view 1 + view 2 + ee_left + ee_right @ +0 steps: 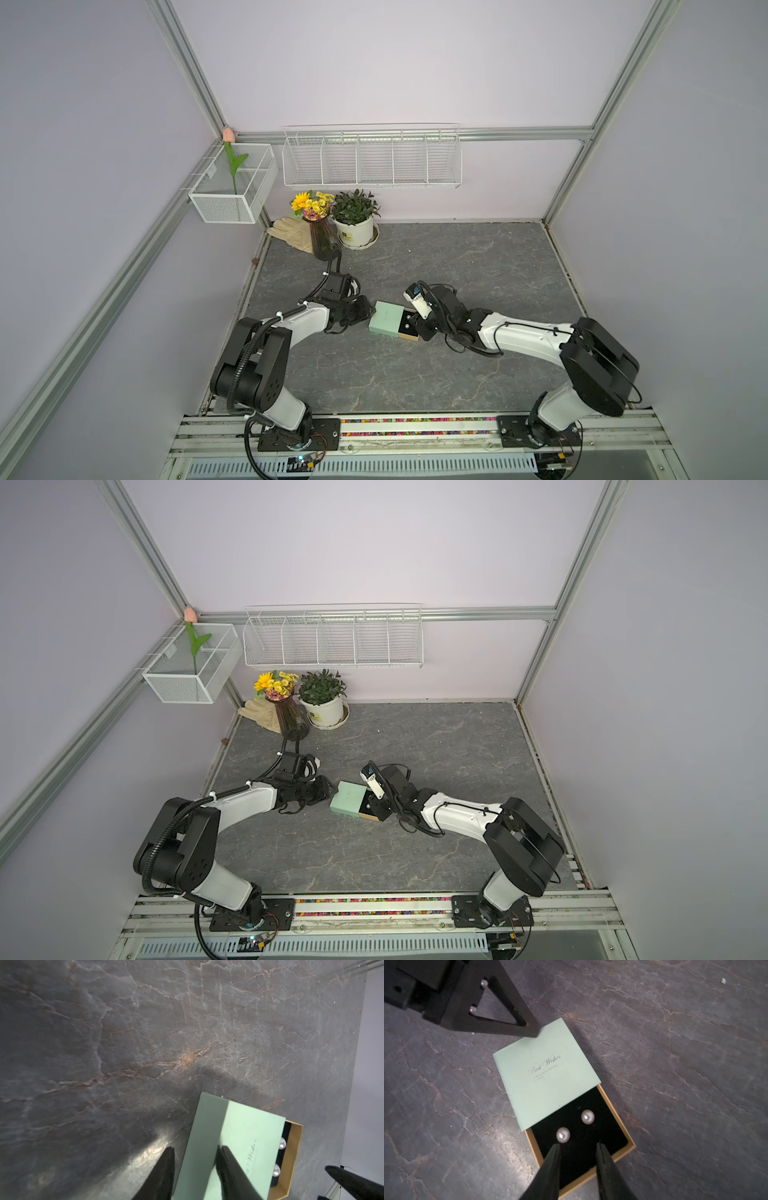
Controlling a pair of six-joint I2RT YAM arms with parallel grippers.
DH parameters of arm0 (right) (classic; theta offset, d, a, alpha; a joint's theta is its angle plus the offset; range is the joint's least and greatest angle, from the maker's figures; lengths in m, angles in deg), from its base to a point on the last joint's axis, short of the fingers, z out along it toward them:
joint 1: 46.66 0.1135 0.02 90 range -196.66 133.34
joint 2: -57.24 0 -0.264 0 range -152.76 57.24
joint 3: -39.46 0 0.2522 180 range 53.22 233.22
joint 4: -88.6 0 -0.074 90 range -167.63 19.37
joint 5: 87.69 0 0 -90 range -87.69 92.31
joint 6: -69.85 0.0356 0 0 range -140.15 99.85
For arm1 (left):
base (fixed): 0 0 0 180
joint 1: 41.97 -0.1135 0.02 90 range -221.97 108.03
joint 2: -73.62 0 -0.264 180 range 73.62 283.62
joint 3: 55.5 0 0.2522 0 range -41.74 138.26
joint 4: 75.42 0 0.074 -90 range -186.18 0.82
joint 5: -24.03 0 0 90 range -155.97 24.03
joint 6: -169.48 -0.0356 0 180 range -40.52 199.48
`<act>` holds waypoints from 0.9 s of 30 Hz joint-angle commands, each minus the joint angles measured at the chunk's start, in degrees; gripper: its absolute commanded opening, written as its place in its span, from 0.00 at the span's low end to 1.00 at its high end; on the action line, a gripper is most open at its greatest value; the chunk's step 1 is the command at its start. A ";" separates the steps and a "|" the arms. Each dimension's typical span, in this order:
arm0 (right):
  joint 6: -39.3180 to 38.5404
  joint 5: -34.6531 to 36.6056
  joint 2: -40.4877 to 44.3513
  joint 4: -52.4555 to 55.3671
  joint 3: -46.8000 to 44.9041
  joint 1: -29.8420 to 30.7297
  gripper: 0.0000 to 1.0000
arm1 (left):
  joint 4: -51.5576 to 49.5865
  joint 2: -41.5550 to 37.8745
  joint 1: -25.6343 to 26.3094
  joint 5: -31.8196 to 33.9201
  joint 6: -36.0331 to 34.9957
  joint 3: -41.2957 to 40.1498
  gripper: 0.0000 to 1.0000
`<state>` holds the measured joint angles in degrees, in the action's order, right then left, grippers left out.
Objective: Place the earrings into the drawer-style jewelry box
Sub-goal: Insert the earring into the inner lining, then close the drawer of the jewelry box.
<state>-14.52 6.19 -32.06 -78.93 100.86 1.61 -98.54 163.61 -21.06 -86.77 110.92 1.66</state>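
Currently, at the left, the black left gripper (195, 1146) appears clamped on the closed end of the small, flat, mint-green cardboard drawer-style jewelry box (542, 1076), one finger over the printed sleeve's top and one beside its wall. The box lies on the grey marble-patterned bench (675, 1064) between the two arms; its tan-sided, black-lined tray (608, 1134) stands pulled out toward the right. The tiny, shiny, pearl-white bead earrings (563, 1135) lie on that lining, the second stud (587, 1117) near the first, and both look loose. Rightmost, the black right gripper (578, 1144) hangs over the tray with its jaws parted and nothing between them, one fingertip very near the closer stud.

Sliding the drawer shut is the step left, I judge. A finger brushing the close stud could flick it out of the tray; a sharp push could roll both pearls or catch one under the sleeve's edge; if the left hold slips, the whole box would skid instead of closing.

Counted: two earrings; one box, with one sleeve and one tray; two grippers.
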 commanded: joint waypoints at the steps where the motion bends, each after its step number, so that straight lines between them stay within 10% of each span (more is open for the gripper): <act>1: 6.71 2.94 2.15 1.14 -1.43 -1.61 0.35 | -2.01 -0.59 -0.01 1.25 0.20 -0.31 0.38; 11: 20.63 -2.83 -0.03 13.71 1.57 -8.99 0.27 | -2.85 -2.28 1.27 0.34 -0.03 -1.12 0.38; 27: 18.98 -6.20 -7.20 19.50 9.29 -8.77 0.26 | -1.80 -2.01 2.31 0.54 0.29 -1.92 0.37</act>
<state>3.86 0.84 -37.67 -62.19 108.90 -7.57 -100.09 162.24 -19.08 -86.61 110.94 1.00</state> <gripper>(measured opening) 0.266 0.373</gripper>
